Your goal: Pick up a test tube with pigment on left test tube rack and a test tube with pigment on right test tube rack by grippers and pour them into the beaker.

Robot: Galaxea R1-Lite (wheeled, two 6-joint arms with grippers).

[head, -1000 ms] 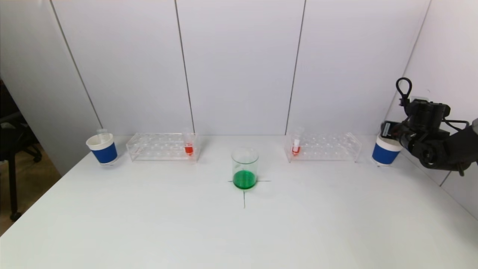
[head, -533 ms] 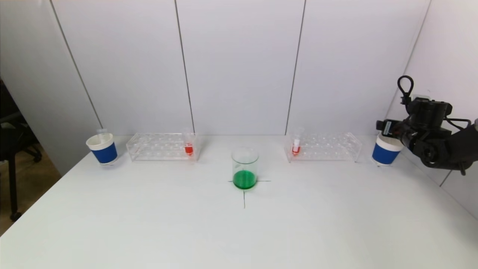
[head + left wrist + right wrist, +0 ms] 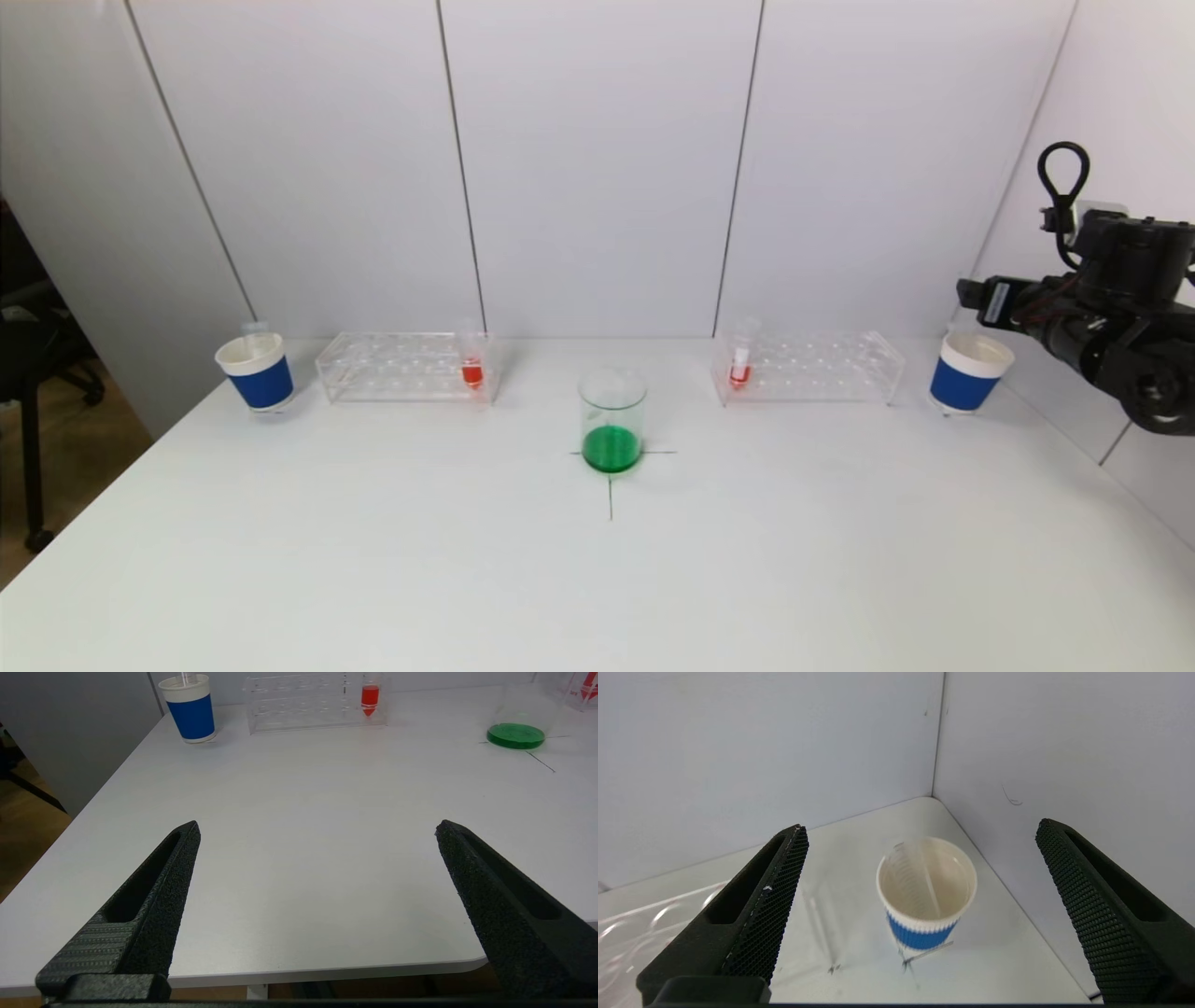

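A glass beaker (image 3: 611,422) with green liquid stands on the cross mark at the table's middle. The left clear rack (image 3: 392,367) holds one tube of red pigment (image 3: 471,362) at its right end. The right clear rack (image 3: 822,367) holds one tube of red pigment (image 3: 740,362) at its left end. My right gripper (image 3: 976,297) is open and empty, hovering above and just right of the right blue cup (image 3: 967,373); its wrist view (image 3: 922,828) looks down into that cup (image 3: 927,884). My left gripper (image 3: 317,825) is open and empty over the table's near edge, out of the head view.
A second blue-and-white paper cup (image 3: 256,371) with a clear empty tube stands left of the left rack. The right cup seems to hold a clear tube too. Wall panels close off the back and the right side near my right arm.
My right arm has risen and drawn back to the right, away from the right cup. Nothing on the table has moved.
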